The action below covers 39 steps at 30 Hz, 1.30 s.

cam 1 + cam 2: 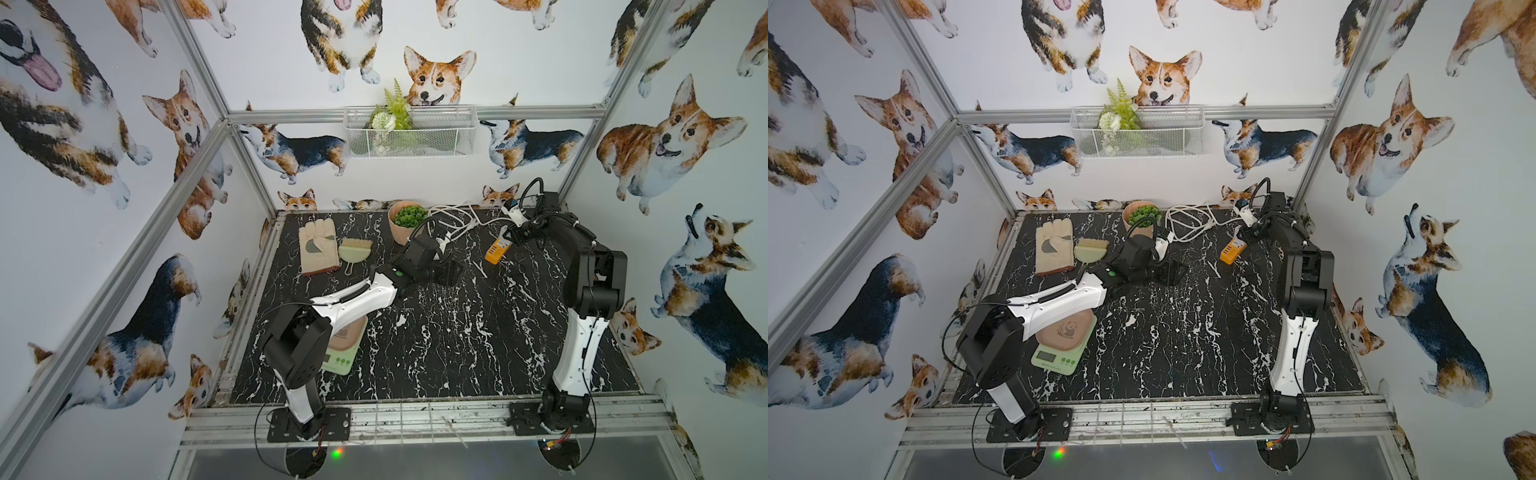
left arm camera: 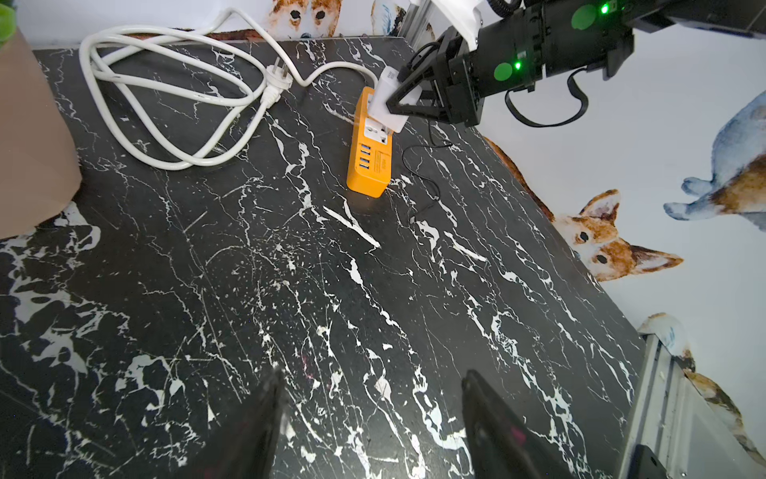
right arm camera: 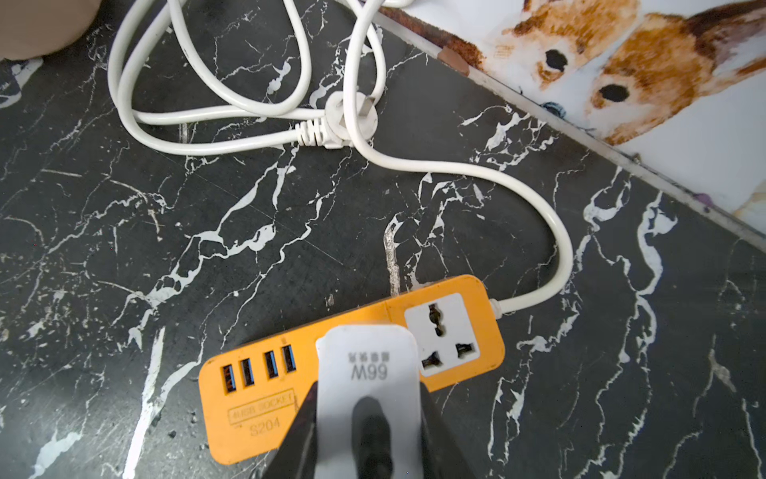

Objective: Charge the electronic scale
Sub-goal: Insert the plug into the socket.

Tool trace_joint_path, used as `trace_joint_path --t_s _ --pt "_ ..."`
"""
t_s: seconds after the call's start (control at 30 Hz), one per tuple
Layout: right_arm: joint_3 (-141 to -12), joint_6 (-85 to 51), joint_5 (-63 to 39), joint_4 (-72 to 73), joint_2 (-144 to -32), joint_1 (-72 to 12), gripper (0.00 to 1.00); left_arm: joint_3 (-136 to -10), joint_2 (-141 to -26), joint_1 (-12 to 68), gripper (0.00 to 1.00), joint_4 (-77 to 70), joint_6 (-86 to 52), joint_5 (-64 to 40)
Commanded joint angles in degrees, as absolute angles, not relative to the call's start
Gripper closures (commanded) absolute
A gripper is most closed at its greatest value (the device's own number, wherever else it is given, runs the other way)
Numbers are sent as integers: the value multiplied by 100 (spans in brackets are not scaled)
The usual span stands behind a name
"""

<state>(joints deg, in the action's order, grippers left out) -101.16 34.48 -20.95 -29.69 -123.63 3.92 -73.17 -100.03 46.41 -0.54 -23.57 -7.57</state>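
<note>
The electronic scale [image 1: 347, 353] [image 1: 1063, 345], pale green with a tan panda tray, lies at the near left of the black marble table [image 1: 457, 353], partly under my left arm. My left gripper [image 1: 448, 273] [image 2: 373, 381] hovers open over bare table mid-scene, holding nothing. At the back right my right gripper [image 1: 510, 237] [image 3: 367, 394] [image 2: 387, 99] is shut on the white charger block [image 3: 364, 356] [image 2: 377, 108], which sits against a socket of the orange power strip [image 1: 496, 252] [image 3: 257, 414] [image 2: 369, 166]. How deep it sits I cannot tell.
The strip's white cord [image 1: 453, 220] [image 2: 166, 103] lies coiled at the back. A thin black cable [image 2: 422, 166] trails beside the strip. A potted succulent [image 1: 405, 222], a work glove [image 1: 318, 247] and a small brush [image 1: 355, 249] lie at the back left.
</note>
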Motion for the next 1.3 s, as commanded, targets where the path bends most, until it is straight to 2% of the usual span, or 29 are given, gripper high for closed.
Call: trace_joint_path --t_s 0.0,0.3,0.83,1.27 --pt "-10007 3684 -2382 -2875 -12318 458 100 -7288 -9923 4644 30 -134 -2321 -827" --pt "-9871 3666 -2722 -2768 -12235 440 100 -7223 -9867 4645 30 -97 -2311 -824" --pt "-9976 3792 -2490 -2681 -12380 518 100 -7276 -9868 4641 30 -121 -2408 -1030" --pt "-9941 3954 -2979 -2737 -12467 502 100 -7315 -9946 4642 30 -123 -2504 -1139"
